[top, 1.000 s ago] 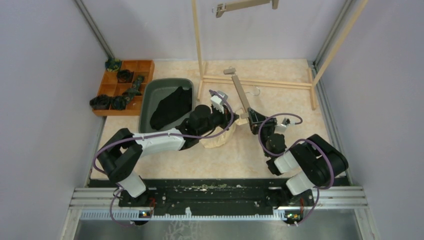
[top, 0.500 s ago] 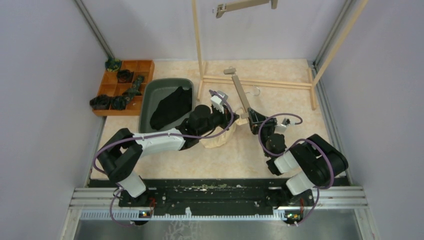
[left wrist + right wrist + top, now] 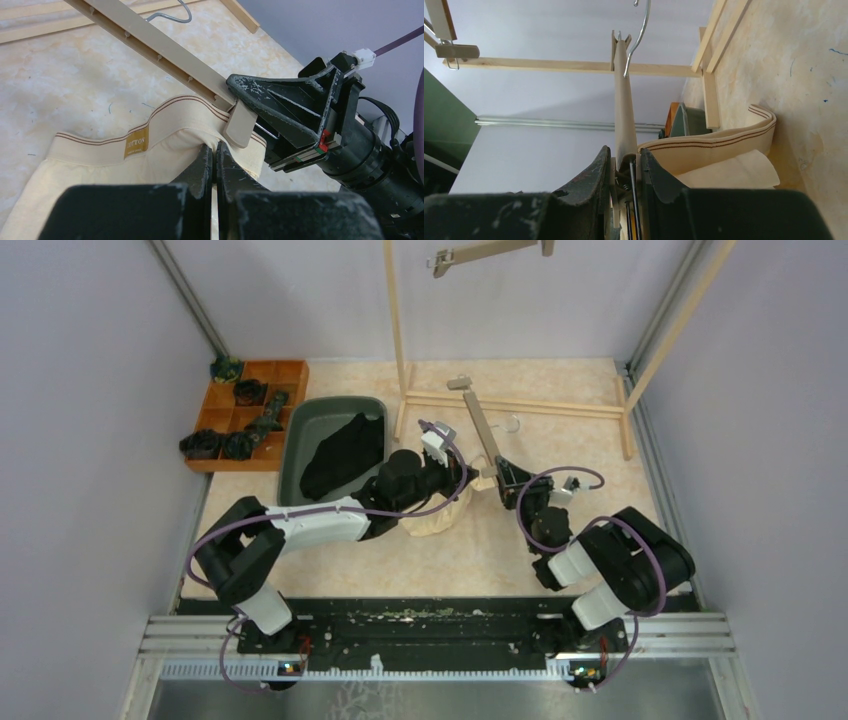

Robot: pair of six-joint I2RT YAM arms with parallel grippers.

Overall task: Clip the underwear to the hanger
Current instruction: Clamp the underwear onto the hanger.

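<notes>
The cream underwear point(image 3: 100, 165) is held up above the table with its striped waistband point(image 3: 165, 112) under the tan hanger point(image 3: 160, 47). My left gripper point(image 3: 214, 150) is shut on a fold of this fabric just below the waistband. The hanger's end clip point(image 3: 241, 125) sits over the waistband's edge. My right gripper point(image 3: 624, 160) is shut on that clip, squeezing it from both sides, and shows black beside the clip point(image 3: 295, 107). From above, both grippers meet at mid-table: left point(image 3: 460, 485), right point(image 3: 507, 478). The black underwear point(image 3: 340, 455) lies in the green bin point(image 3: 330, 405).
A wooden drying rack point(image 3: 510, 405) stands behind the hanger, with a second hanger point(image 3: 490, 252) hung on its top rail. A wooden tray point(image 3: 285, 375) of dark items sits at the back left, beside the bin.
</notes>
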